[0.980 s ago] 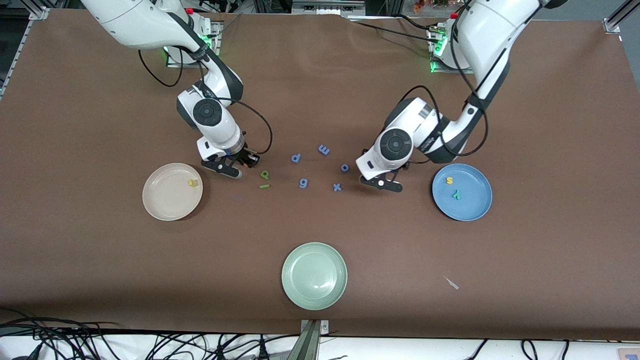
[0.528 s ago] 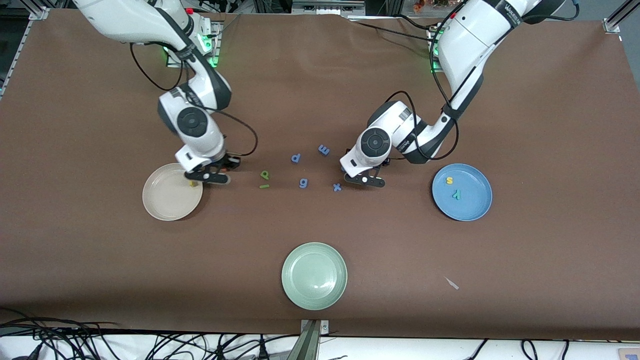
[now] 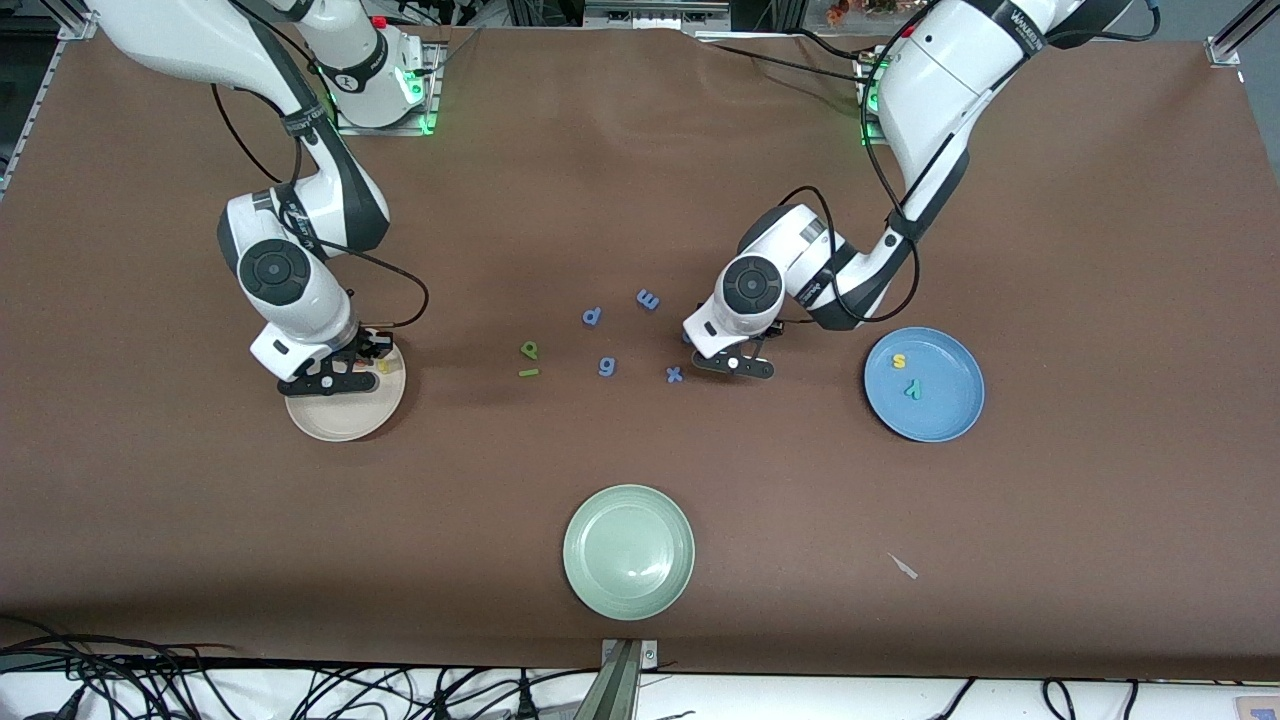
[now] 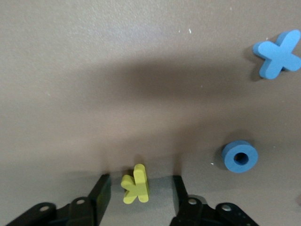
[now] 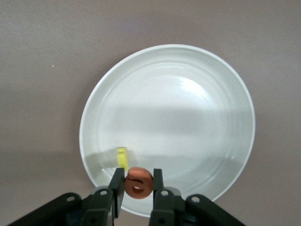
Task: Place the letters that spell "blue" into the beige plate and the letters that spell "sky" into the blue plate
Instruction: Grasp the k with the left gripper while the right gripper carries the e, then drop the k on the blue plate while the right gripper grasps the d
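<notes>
My right gripper is shut on the orange e and hangs over the rim of the beige plate, where the yellow u lies. Down at the table, my left gripper stands open around the yellow k, with a gap on each side. In the front view the left gripper hides the k. The blue plate holds the yellow s and teal y. The green b and green l lie mid-table.
Blue letters lie around the middle: p, m, g, x and o, the last two close beside my left gripper. A pale green plate sits nearer the front camera.
My right arm carried the orange e from beside the green letters to over the beige plate. My left gripper shifted a little toward the blue o, and its fingers narrowed around the k.
</notes>
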